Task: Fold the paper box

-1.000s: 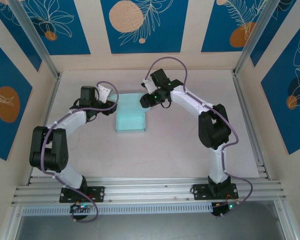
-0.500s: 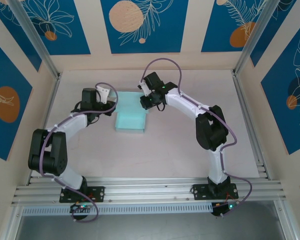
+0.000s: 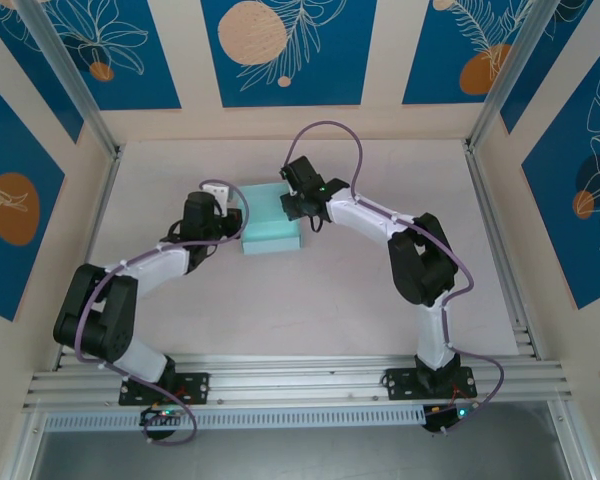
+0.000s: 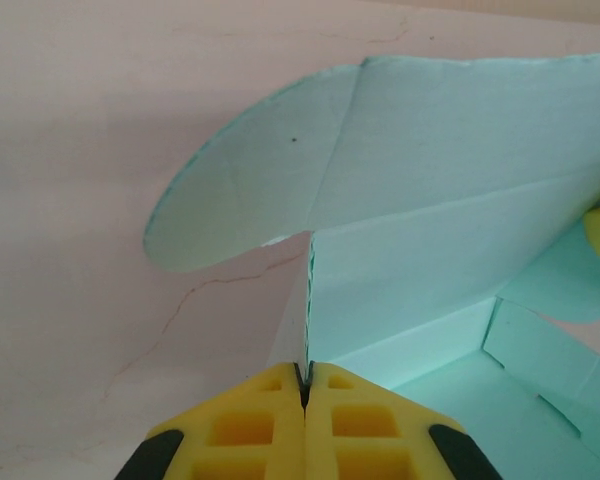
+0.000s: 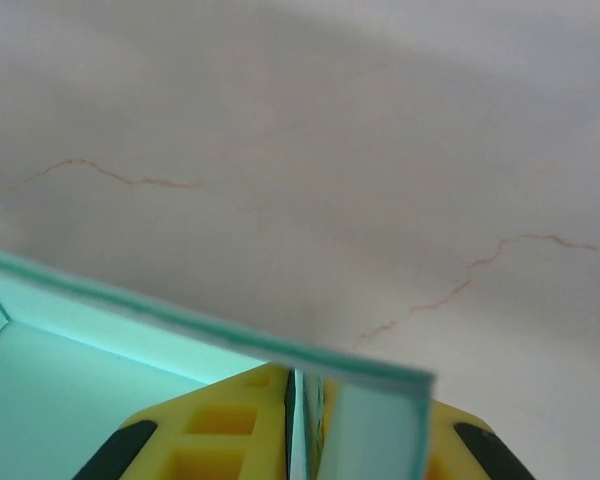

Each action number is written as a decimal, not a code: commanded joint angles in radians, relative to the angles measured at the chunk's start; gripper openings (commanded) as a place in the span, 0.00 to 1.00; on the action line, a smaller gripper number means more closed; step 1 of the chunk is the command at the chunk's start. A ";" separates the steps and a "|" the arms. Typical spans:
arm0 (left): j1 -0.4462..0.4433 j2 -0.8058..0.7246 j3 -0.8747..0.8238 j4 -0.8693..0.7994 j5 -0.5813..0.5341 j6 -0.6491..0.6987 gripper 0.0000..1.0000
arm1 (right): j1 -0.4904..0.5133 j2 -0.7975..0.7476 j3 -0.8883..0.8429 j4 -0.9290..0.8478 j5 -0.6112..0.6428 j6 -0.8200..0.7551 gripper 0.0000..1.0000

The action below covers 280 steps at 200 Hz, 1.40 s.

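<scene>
Both just shut: L claw (image 4: 304, 385) pinches a paper box (image 3: 272, 222) wall, R claw (image 5: 305, 395) the opposite edge. Box shifted; prob. ready to fold.

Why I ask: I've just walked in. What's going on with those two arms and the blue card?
Two robot arms are folding a pale blue paper box on the table. The left claw is pinched shut on the edge of one upright wall. The right claw is clamped on a wall at the box's other side. The box is only partly formed, and a rounded flap sticks out unfolded.
</scene>
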 commanded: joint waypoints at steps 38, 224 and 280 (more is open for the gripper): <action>-0.074 0.056 0.091 0.209 -0.009 -0.027 0.01 | 0.006 -0.065 -0.043 0.247 0.013 -0.128 0.15; -0.224 0.201 0.040 0.321 -0.168 -0.075 0.00 | 0.070 -0.088 -0.305 0.522 0.125 0.026 0.15; -0.234 0.193 -0.052 0.350 -0.173 -0.092 0.00 | 0.121 -0.120 -0.445 0.632 0.173 0.032 0.15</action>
